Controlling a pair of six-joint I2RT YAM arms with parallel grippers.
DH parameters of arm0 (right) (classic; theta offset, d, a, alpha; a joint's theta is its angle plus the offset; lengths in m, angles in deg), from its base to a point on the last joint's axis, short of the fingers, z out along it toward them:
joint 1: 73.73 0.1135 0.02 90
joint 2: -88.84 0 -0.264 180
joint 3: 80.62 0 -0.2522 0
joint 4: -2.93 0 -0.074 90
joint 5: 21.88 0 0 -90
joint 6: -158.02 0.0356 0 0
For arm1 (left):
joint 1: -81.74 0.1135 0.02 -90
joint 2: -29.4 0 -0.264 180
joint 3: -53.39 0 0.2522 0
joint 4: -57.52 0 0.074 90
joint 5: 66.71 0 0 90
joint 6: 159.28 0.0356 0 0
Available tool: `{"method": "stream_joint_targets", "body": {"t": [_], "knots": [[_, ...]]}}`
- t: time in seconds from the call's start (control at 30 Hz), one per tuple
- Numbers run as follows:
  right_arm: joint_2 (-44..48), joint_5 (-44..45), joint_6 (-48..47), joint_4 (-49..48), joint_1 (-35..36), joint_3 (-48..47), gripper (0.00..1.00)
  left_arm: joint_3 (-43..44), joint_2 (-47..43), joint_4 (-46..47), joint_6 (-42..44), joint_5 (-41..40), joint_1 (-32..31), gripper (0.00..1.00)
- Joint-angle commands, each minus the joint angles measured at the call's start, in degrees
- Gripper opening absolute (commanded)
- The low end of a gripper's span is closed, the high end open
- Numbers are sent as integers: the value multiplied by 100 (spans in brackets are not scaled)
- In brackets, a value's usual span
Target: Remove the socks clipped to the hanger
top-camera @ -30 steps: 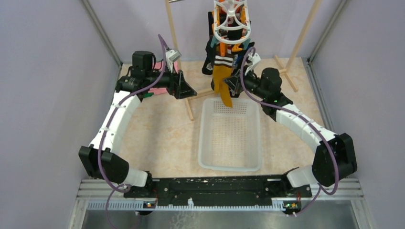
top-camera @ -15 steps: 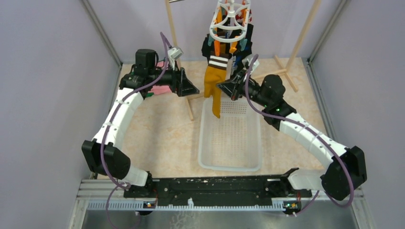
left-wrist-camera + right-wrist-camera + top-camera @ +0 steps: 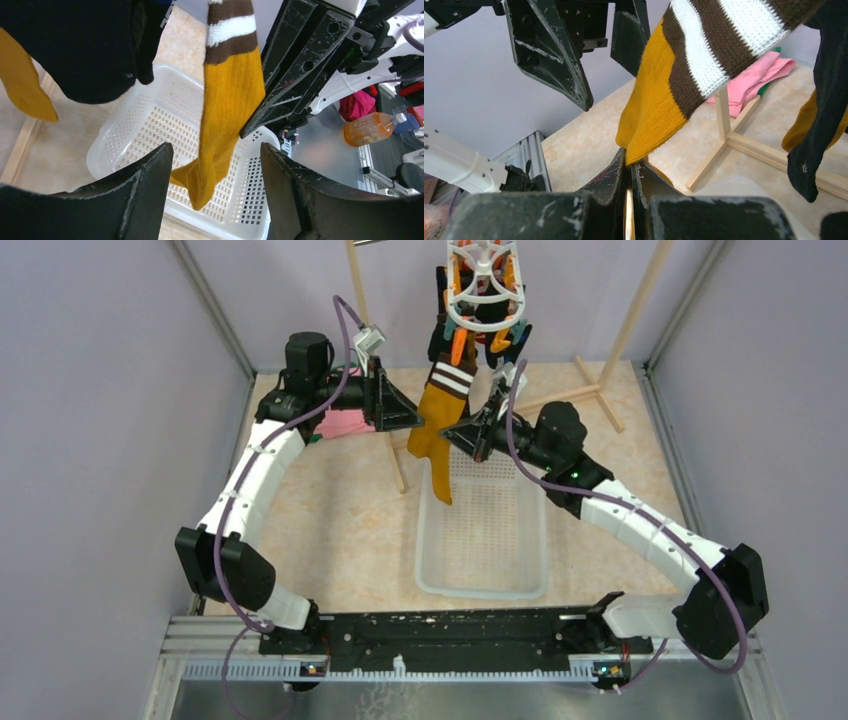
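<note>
Above the white mesh basket [image 3: 432, 570], one item under handling: mustard sock [image 3: 432, 430] with brown-and-white cuff. The cuff end is still hanging from the hanger [image 3: 483, 285], and the toe is dangling over the basket's far left corner.

Right gripper [image 3: 462, 432]: jaws are pinching almost shut on the sock's yellow mid-section, with cloth showing between them in the right wrist view.

Left gripper [image 3: 402, 412]: jaws are standing wide apart and holding nothing, the sock hanging just beyond the fingers [image 3: 145, 185] in its own view.

Change over the last second: the right gripper is dragging the sock leftward and toward the arms. The sock, earlier hanging straight, is now slanting away from the hanger, which is swinging with it. The left gripper is closing in on the sock from the left.

Reading: the hanger appears not yet to be letting go of the cuff; the pull is loading it.

Remaining stock: black socks [image 3: 440, 340] and a second mustard sock [image 3: 25, 85] are hanging behind. Task looks early.
</note>
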Motion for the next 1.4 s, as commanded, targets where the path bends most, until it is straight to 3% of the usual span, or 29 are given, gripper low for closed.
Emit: {"method": "stream_joint_targets", "body": {"t": [0.0,0.37,0.43,0.5,0.57,0.63,0.7,0.83,1.03,1.37], "knots": [[30,-72,121,-26,75,-349,0,11,-35,612,-288,380,-52,66],[-30,-220,390,105,77,-580,0,-226,-25,642,-210,210,-249,64],[-32,-207,392,162,79,-619,0,-254,-1,699,-247,253,-274,50],[-26,-146,345,301,81,-686,8,-228,4,711,-254,217,-287,30],[10,24,289,480,81,-747,24,-186,4,681,-226,194,-288,10],[120,375,144,696,75,-788,46,-157,-32,631,-195,181,-288,3],[252,659,73,693,-4,-820,58,-165,-76,597,-168,158,-295,1],[172,572,148,703,-335,-1264,64,-227,-149,557,-153,97,-305,0],[-349,-365,551,567,-883,-2021,64,-248,-184,551,-315,228,-318,0],[-1223,-1065,991,312,-920,-2849,64,-307,-390,543,-415,391,-323,0]]}}
